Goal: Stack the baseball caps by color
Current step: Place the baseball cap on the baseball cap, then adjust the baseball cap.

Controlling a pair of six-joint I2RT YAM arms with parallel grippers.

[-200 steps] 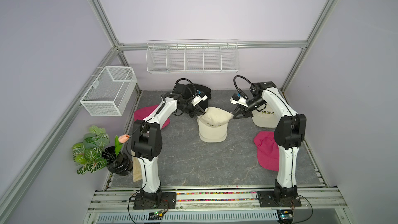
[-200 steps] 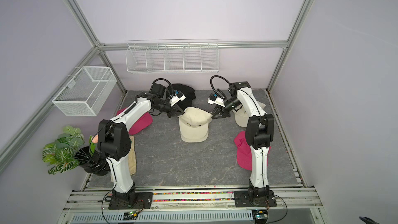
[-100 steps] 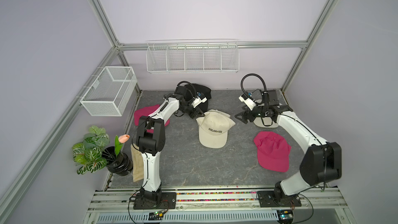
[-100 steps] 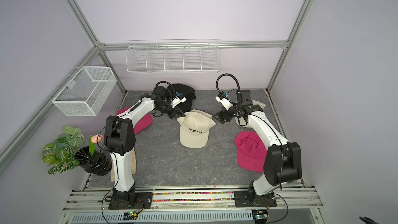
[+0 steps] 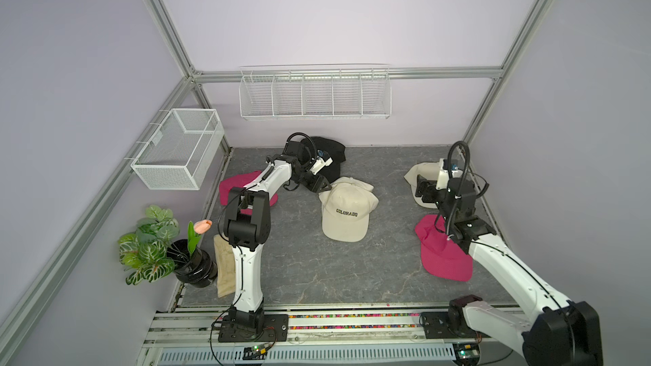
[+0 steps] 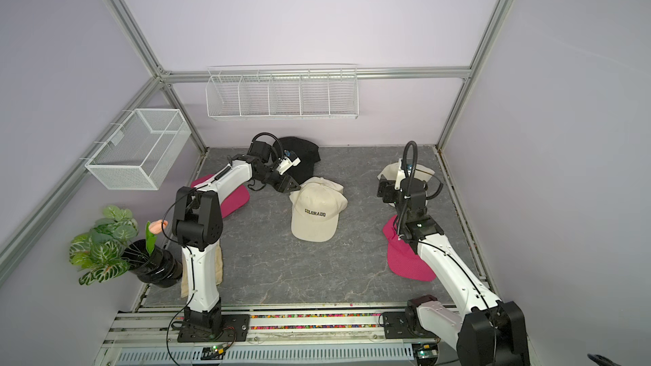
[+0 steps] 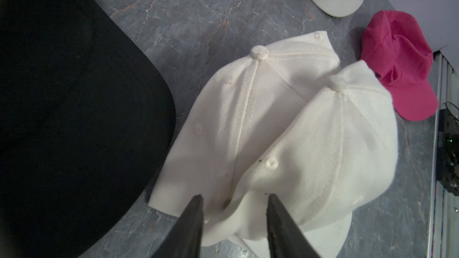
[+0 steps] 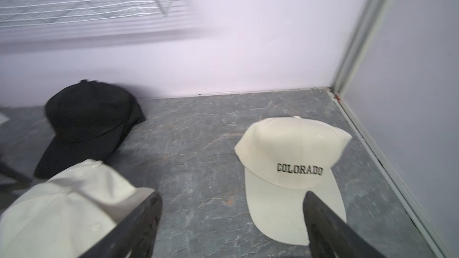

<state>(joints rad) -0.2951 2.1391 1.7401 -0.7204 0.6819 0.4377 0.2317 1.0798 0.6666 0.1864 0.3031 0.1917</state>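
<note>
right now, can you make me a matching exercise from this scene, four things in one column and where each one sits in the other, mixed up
Things
1. black cap
2. centre cream cap
3. right-hand pink cap
4. tulip

Places
a. stands in the black vase, off the mat's left edge
b. partly hidden by the right arm
c. lies over another cream cap
d. close to the back wall

Pairs: 1-d, 2-c, 3-b, 4-a
</note>
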